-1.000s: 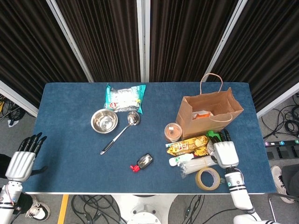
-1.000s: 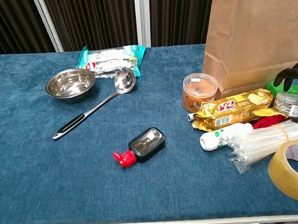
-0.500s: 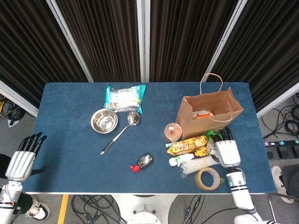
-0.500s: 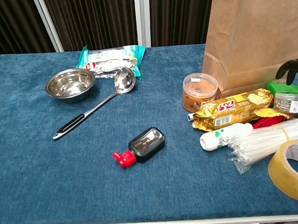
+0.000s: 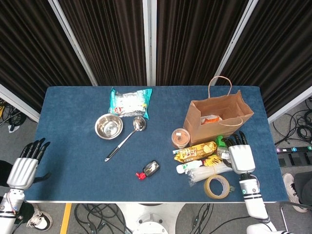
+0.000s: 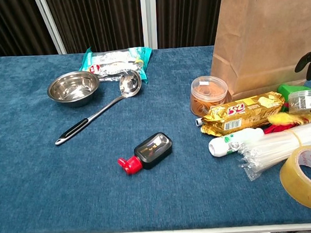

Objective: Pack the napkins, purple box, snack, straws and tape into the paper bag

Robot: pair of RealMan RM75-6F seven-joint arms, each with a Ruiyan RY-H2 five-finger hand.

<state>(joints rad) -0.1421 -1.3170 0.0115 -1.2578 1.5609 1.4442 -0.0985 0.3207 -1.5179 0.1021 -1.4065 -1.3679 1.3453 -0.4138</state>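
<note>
While working with the right hand (image 5: 241, 157) palm-down at 5 o'clock of the paper bag (image 5: 219, 119), pick one item and lift it clean of the heap. Cannot tell from either view whether anything sits under that palm; looks loose, fingers pointing at the bag.

Best taken first: snack (image 5: 196, 151), gold packet at 7 o'clock of the bag, touching the white bottle. Grasp across the short side, lift straight up, then over the rim and down into the mouth. Avoid dragging the straws or nudging the tape (image 5: 217, 186), lying near the table's front edge at 6 o'clock.

Mind the bag's thin front wall; easily pushed over.

Napkins (image 5: 129, 101) well apart, at 11 o'clock of the table: a job for the left hand (image 5: 24, 168), released, fingers apart, off the table's edge at 8 o'clock. Plenty of bare cloth there, apart from bowl (image 5: 108, 126) and ladle (image 5: 126, 138).

Purple box not seen.
</note>
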